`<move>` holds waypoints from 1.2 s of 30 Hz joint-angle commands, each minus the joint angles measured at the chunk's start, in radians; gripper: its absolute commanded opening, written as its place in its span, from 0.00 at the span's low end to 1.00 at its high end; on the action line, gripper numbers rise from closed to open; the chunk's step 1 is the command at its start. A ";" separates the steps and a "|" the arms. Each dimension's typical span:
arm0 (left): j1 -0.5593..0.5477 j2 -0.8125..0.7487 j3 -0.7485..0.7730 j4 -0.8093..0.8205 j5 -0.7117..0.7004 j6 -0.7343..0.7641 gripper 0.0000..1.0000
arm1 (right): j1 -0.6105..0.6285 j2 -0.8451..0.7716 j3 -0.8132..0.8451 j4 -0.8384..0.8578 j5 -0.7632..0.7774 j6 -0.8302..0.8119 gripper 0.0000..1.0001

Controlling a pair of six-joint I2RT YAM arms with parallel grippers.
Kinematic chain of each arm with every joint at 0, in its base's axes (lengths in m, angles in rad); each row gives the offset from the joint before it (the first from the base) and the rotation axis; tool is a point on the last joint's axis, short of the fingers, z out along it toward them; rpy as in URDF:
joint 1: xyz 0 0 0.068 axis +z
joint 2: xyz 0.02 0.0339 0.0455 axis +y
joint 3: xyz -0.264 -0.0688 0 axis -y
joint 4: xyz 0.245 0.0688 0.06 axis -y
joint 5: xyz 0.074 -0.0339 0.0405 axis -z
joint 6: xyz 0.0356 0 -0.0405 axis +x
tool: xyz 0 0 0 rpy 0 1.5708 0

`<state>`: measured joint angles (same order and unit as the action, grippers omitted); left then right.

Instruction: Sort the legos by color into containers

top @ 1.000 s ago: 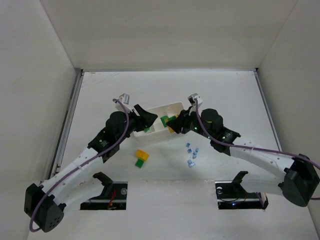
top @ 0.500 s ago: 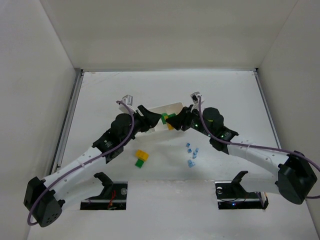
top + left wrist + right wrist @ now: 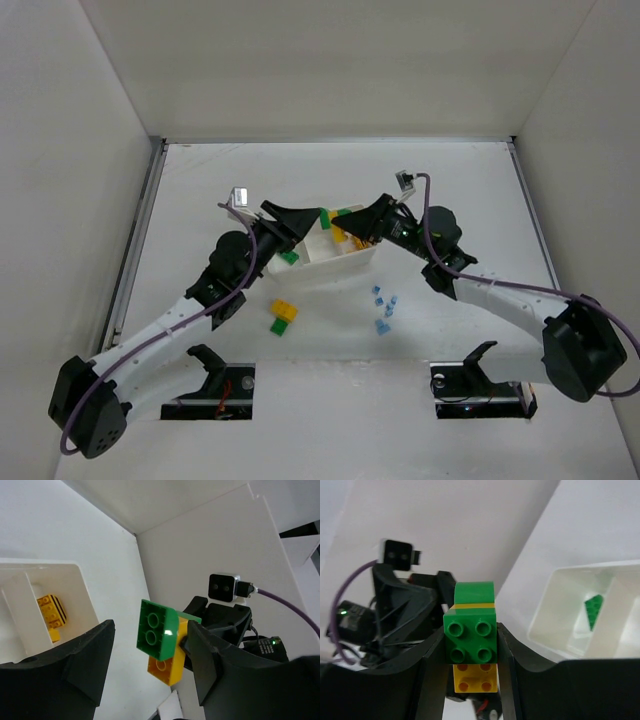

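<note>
My right end effector (image 3: 470,630) clamps a stacked green and yellow lego (image 3: 470,645) above the white tray (image 3: 350,268), centre frame. My left end effector (image 3: 150,630) is spread open, facing that stack closely.

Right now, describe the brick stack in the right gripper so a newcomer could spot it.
Find the white tray mid-table; the right gripper hovers just above it. Clamped in it is a stack of green and yellow-orange bricks. Unlike the yellow-and-green pair and blue bricks lying on the table, it is held aloft.
</note>
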<state>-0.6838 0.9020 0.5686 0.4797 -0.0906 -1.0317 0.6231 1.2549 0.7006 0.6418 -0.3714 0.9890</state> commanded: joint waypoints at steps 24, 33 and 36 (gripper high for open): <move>0.034 0.018 -0.041 0.194 0.075 -0.088 0.25 | 0.000 0.281 -0.041 0.667 -0.083 0.484 0.25; 0.102 -0.035 -0.078 0.169 0.066 -0.076 0.13 | -0.070 0.221 -0.098 0.661 -0.089 0.471 0.26; 0.141 -0.055 -0.088 0.128 0.069 -0.061 0.13 | -0.093 0.199 -0.125 0.657 -0.095 0.459 0.26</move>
<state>-0.5842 0.8917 0.4908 0.5907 0.0059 -1.1152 0.5659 1.4971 0.5926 1.2057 -0.4709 1.4593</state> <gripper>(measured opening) 0.351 0.437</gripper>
